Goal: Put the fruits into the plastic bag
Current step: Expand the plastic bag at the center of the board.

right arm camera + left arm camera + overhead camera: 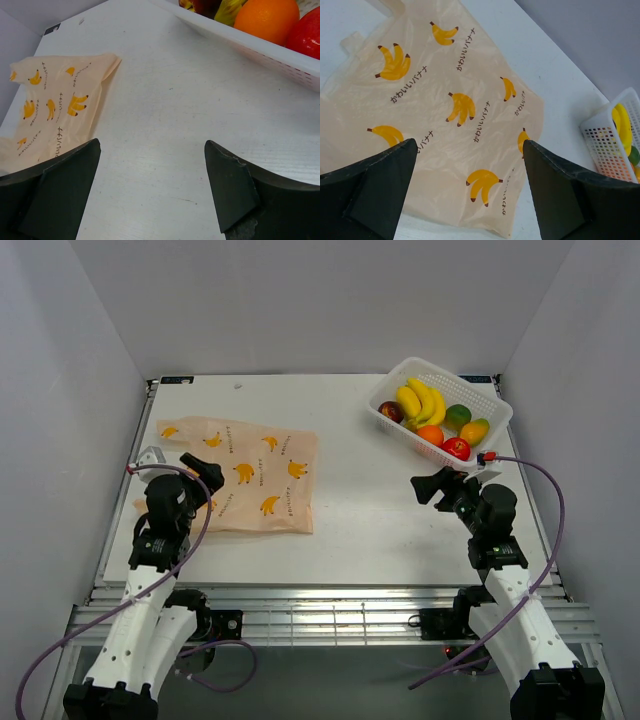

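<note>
White table [360, 510], nothing bagged yet: fruits [428, 410] all in basket [395, 430], bag [240, 480] flat and unopened, left gripper [205, 475] and right gripper [432, 486] spread wide, holding nothing.

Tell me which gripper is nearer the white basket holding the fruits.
Right. The right gripper hovers open just in front of the basket, over bare table. The left gripper is far across the table, open above the plastic bag.
</note>
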